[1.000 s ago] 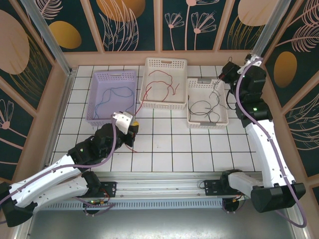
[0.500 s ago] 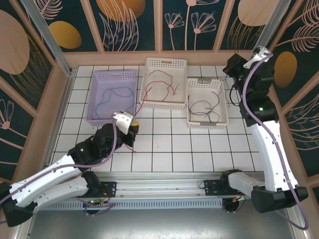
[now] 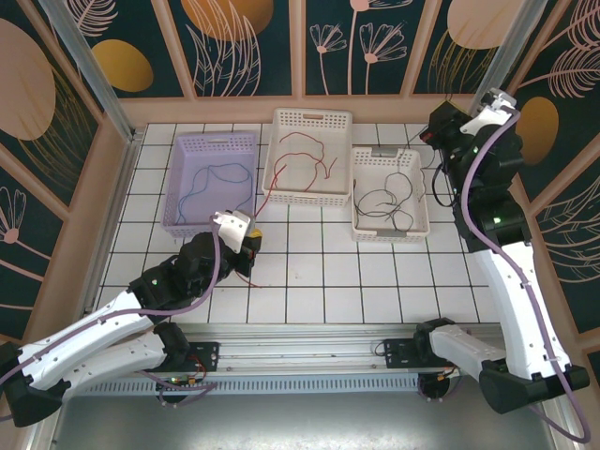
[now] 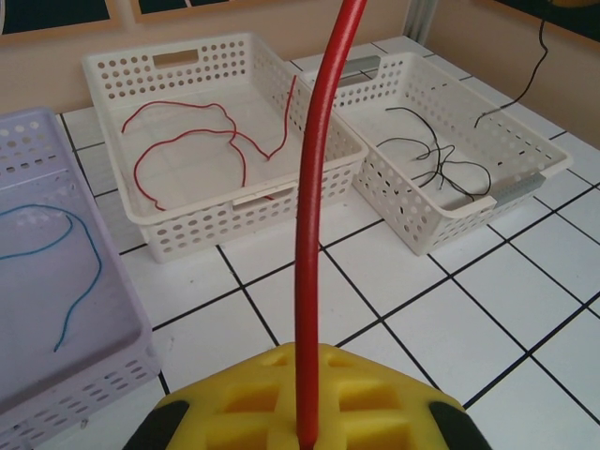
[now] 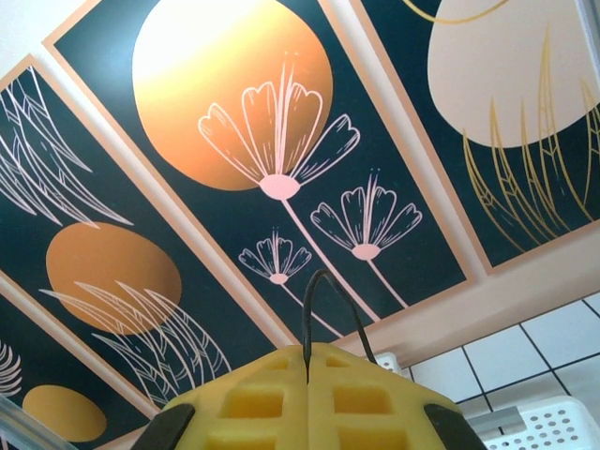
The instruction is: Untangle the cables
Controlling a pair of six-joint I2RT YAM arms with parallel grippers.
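**Left tool** [image 3: 252, 237]: lower left of centre in the top view, well above the tiled surface [image 3: 375, 281]. Its yellow pads [image 4: 234, 403] are pressed together on a red cable [image 4: 314, 216], which rises from between them.

**Red cable, far part:** runs up over the front rim of the middle white basket [image 3: 312, 114] and ends in the air.

**Lilac basket** [image 3: 214, 139]: left of the white one, holding a blue cable [image 3: 220, 173].

**Right white basket** [image 3: 389, 234]: right of the middle one, holding tangled loops of black cable [image 3: 389, 202].

**Right tool** [image 3: 434, 131]: upper right of the top view, raised beyond the right basket. Its pads [image 5: 253, 403] are clamped on the black cable, which hangs down beside that basket. A painted wall panel [image 5: 234, 103] stands behind.
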